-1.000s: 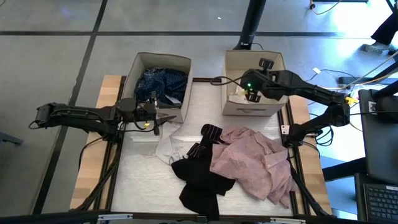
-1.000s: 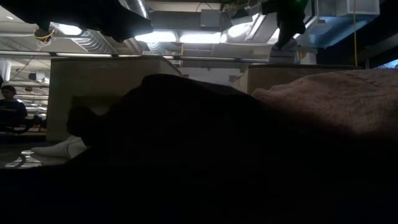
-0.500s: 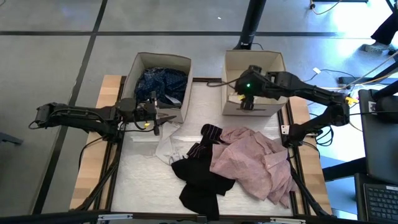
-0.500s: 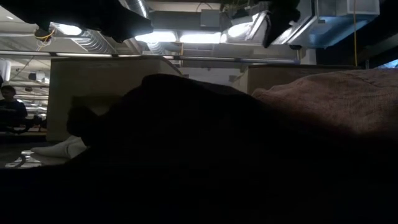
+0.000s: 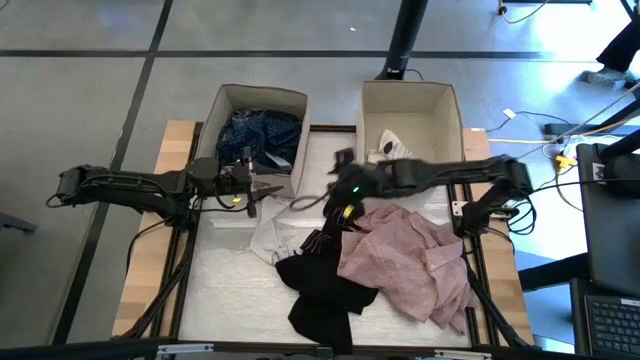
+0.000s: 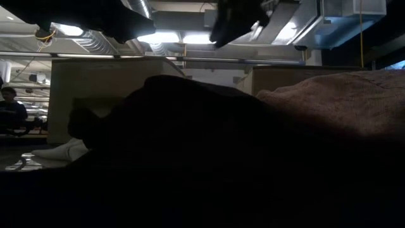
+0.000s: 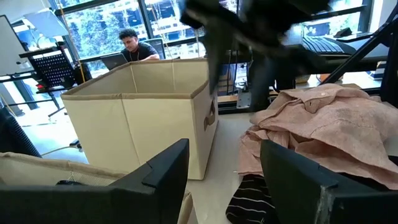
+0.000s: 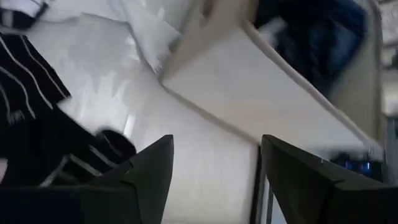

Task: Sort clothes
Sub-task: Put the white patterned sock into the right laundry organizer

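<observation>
The clothes lie in a heap on the white mat: a pale pink shirt (image 5: pixel 410 255), a black garment (image 5: pixel 320 290), a black piece with thin white stripes (image 5: pixel 328 225) and a white garment (image 5: pixel 268 235). A navy dotted garment (image 5: pixel 260 130) fills the left beige box (image 5: pixel 255 95). A small white piece (image 5: pixel 390 147) lies in the right beige box (image 5: pixel 410 85). My right gripper (image 5: pixel 337 195) hangs open above the mat between the boxes, just over the striped piece (image 8: pixel 31 93). My left gripper (image 5: pixel 262 190) waits open before the left box, nothing between its fingers (image 7: pixel 168 171).
Both boxes stand along the far side of the mat, with a strip of bare mat (image 5: pixel 330 150) between them. Wooden table edges (image 5: pixel 175 150) flank the mat. A person sits at a desk beyond the table (image 7: pixel 134 43).
My right gripper has swung from above the right box toward the table's left and near edge, ending over the striped piece between the boxes. The small white piece stays in the right box. My left arm has kept still.
</observation>
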